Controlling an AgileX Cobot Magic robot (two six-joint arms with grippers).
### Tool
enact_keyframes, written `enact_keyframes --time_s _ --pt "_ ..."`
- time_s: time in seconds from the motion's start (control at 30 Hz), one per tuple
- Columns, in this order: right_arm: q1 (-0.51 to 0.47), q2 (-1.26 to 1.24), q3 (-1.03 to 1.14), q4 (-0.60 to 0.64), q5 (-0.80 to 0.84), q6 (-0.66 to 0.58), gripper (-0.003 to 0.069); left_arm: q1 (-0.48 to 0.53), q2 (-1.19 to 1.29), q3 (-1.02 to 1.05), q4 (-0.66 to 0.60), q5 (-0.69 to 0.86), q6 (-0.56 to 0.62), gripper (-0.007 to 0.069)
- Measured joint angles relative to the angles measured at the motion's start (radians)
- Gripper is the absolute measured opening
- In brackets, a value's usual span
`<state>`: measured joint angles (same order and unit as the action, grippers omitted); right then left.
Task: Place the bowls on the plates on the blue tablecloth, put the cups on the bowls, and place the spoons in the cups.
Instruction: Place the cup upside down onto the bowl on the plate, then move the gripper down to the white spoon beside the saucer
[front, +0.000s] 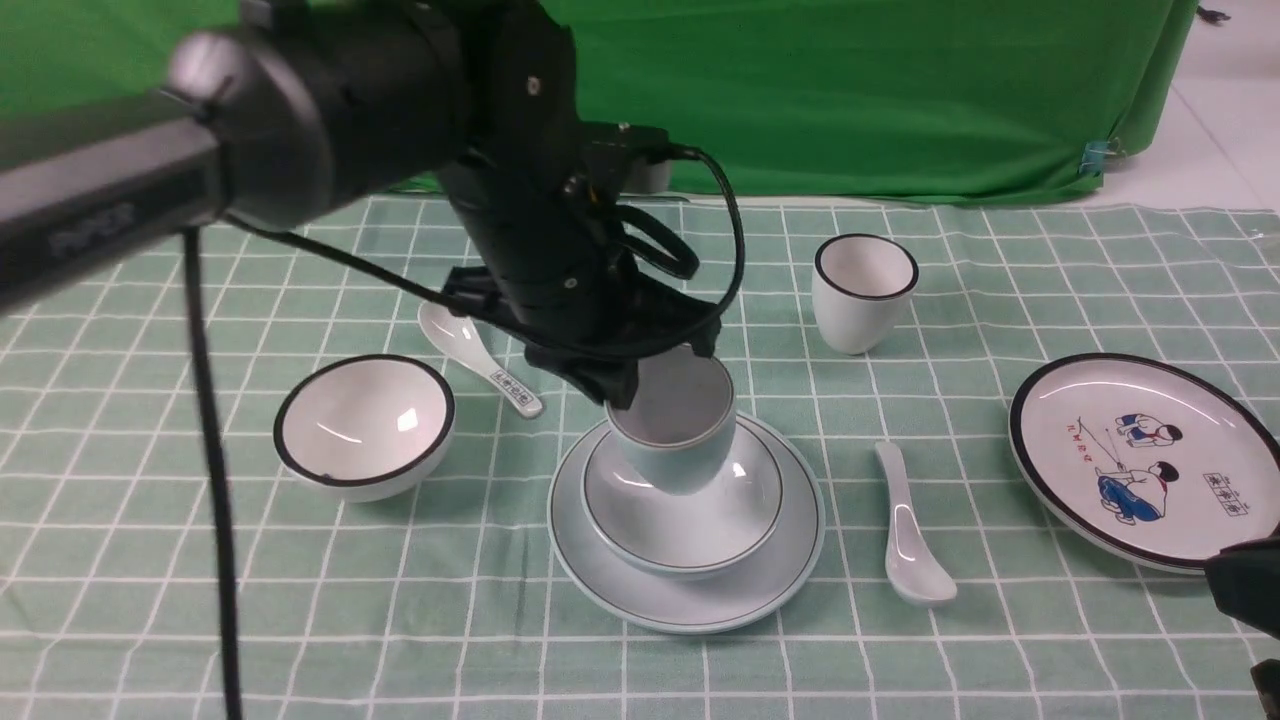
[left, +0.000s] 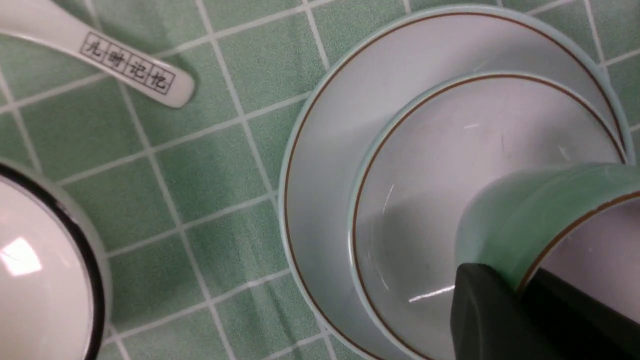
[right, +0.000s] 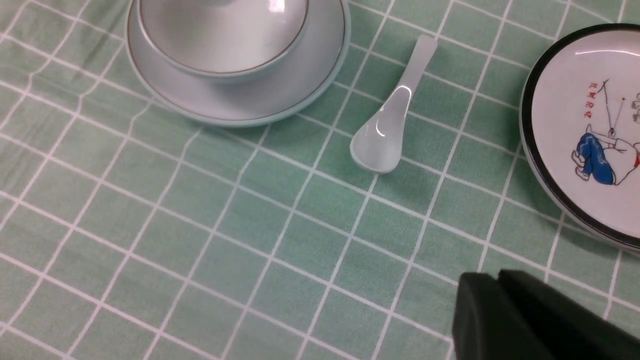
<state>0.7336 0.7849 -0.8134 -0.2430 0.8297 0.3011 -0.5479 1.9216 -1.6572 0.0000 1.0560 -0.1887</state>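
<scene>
Step in hand: setting the pale-blue cup (front: 680, 440) into the pale-blue bowl (front: 690, 510), which already sits on the pale-blue plate (front: 620, 590) at the near centre of the blue tablecloth (front: 1000, 620).
Left gripper (front: 625, 390): fingers clamped on the cup's rim wall, 1 inside and 1 outside, seen clearly in the left wrist view.
Cup position: over the bowl's hollow, slightly tilted; whether its base touches the bowl yet, I cannot tell.
Next move, as I judge it: lower until the cup stands level, then spread the fingers and lift straight up so the rim is not dragged.
Right gripper (right: 492, 290): raised at the near right, fingers together, holding nothing.
Left of the stack: white bowl (front: 365, 425), and the marked spoon (front: 480, 360) just beyond it.
Right of the stack: plain spoon (front: 905, 525) close by, white cup (front: 862, 295) farther back, cartoon plate (front: 1100, 400) at the right edge.
In the way: nothing blocks the descent; the marked spoon's handle lies near the gripper's far-left side.
Remaining: the white set and both spoons.
</scene>
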Motion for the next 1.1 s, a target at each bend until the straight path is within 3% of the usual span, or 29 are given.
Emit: enact_keyframes --time_s 0.43,0.6,0.8,0.87,0.93,1.1 --pt "0.000 0.000 0.000 0.000 0.000 0.000 0.0082 -0.001 0.095 -0.032 0.008 0.006 0.000 0.0022" --pt "0.000 0.001 0.000 0.000 -0.001 0.000 0.0088 -0.001 0.095 -0.032 0.008 0.004 0.000 0.0055" --pt "-0.018 0.112 -0.105 -0.062 0.051 0.048 0.0088 -0.001 0.088 -0.048 0.011 0.030 0.012 0.0307" --pt "-0.079 0.196 -0.184 -0.075 0.083 0.014 0.0088 -0.001 0.057 -0.066 0.045 0.064 0.021 0.0335" --pt "-0.157 0.283 -0.258 -0.053 0.084 -0.048 0.0082 -0.001 -0.003 -0.074 0.090 0.095 0.027 0.0302" --pt "-0.321 0.473 -0.365 0.152 0.084 -0.217 0.0058 -0.001 -0.187 -0.069 0.137 0.126 0.027 0.0112"
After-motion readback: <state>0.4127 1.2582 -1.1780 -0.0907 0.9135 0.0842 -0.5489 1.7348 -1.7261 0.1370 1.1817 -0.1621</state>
